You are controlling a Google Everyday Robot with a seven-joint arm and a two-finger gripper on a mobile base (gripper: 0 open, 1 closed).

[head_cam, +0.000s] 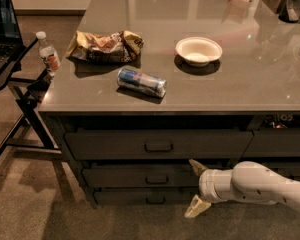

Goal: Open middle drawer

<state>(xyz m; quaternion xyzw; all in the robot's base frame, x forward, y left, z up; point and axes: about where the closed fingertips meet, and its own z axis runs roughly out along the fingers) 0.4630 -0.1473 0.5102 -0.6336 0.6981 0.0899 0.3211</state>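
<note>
In the camera view, the gripper (196, 186) is held low in front of the cabinet. Its two fingers are spread wide apart, one above the other, and nothing is held between them. The middle drawer (120, 177) appears shut, its front lying just left of the fingers. Its small loop handle (156, 179) is left of both fingertips and is not touched. The top drawer's handle (158, 146) lies up and left of the upper finger, and the bottom drawer's handle (155, 200) lies left of the lower finger. With the handles stacked so closely, the wrong one could be caught by an approach made too high or too low. The small loop could also be missed if the fingers are closed short of it.
</note>
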